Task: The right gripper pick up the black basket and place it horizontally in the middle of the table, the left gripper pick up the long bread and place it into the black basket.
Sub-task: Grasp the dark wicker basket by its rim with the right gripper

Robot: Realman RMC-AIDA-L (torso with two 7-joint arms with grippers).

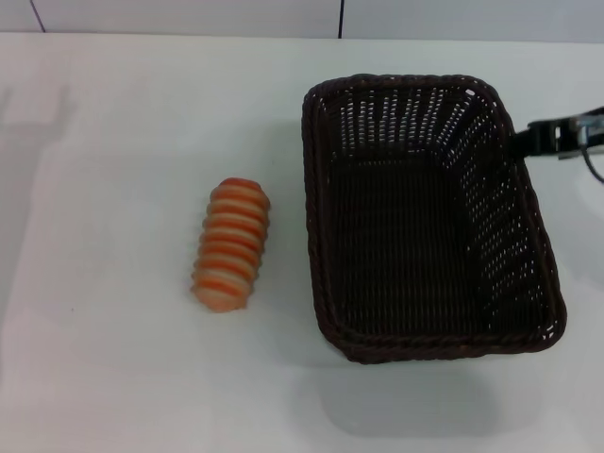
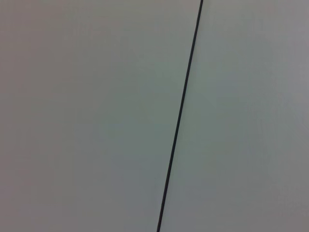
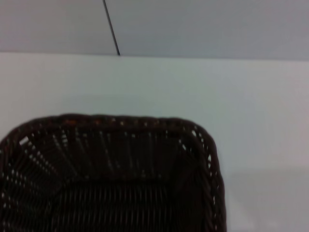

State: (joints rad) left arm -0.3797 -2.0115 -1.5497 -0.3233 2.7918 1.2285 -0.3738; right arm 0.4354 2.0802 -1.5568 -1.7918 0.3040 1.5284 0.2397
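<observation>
The black basket (image 1: 425,217) is at the right of the white table (image 1: 113,142), its long side running away from me. A shadow in front of it falls on the table. My right gripper (image 1: 525,140) comes in from the right edge and is open by the basket's right rim near the far corner. The right wrist view shows the basket's rim and inside (image 3: 111,169) over the table (image 3: 241,96). The long bread (image 1: 232,244), orange with cream stripes, lies left of the basket, clear of it. My left gripper is out of view.
A grey panelled wall with dark seams (image 1: 341,17) runs along the table's far edge. The left wrist view shows only a plain grey surface with one dark seam (image 2: 181,116). A cable (image 1: 593,162) hangs by the right arm.
</observation>
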